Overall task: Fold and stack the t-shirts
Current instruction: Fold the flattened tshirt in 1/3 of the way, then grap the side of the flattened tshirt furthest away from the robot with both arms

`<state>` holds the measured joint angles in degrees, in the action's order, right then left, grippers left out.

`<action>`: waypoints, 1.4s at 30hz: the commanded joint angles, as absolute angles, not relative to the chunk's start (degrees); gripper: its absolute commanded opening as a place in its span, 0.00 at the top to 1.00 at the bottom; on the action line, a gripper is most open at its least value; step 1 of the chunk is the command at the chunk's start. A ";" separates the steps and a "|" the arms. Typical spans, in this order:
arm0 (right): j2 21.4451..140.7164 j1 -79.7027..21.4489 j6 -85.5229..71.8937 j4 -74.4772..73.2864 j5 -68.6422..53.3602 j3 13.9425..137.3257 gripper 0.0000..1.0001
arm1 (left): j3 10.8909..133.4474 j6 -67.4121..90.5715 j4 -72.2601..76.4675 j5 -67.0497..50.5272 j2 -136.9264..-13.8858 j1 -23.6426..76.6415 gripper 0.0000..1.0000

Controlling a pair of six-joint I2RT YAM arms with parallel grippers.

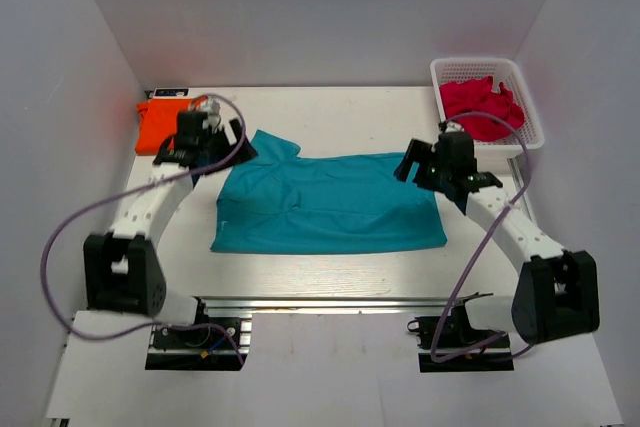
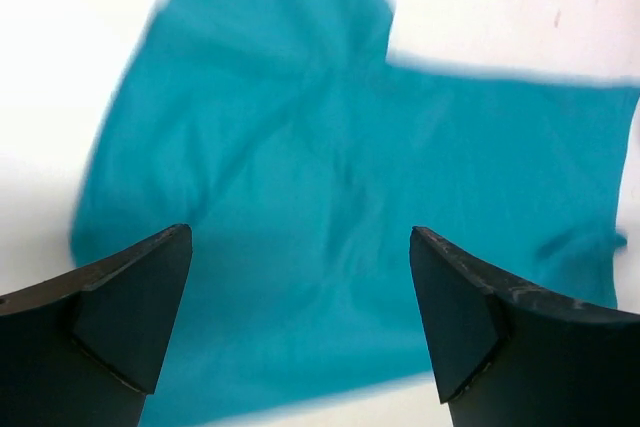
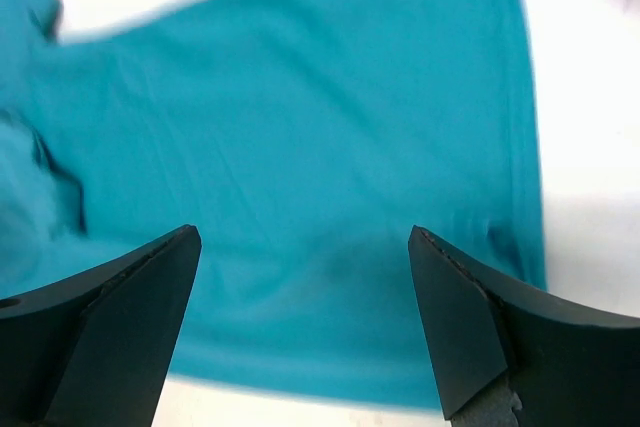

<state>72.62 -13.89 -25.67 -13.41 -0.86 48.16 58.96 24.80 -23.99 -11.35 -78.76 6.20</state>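
The teal shirt looks light and limp, likely to sag; pinch its 9 and 3 o'clock edges. The left gripper and right gripper gape wide, empty.

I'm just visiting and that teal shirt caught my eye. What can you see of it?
The teal shirt is soft, plain fabric, lying flat and lightly wrinkled on the table, apparently folded into a wide rectangle with one sleeve sticking out at its far-left corner. The left gripper and right gripper hang open over its ends, seemingly not touching.
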 commanded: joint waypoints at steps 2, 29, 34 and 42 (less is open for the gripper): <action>77.95 -13.80 -25.66 -8.53 5.62 54.40 0.10 | 72.92 20.48 -21.17 -5.47 -93.75 6.33 0.00; 90.87 -13.62 -24.52 -13.36 15.82 64.68 0.10 | 110.13 12.66 -24.52 6.41 -135.79 12.30 0.62; 94.30 -13.54 -23.29 -13.62 16.35 67.66 0.10 | 112.67 13.89 -26.36 8.61 -137.11 12.30 1.00; 104.05 -13.89 -23.99 -12.55 18.37 76.62 0.10 | 110.40 14.41 -24.18 11.34 -134.74 12.30 1.00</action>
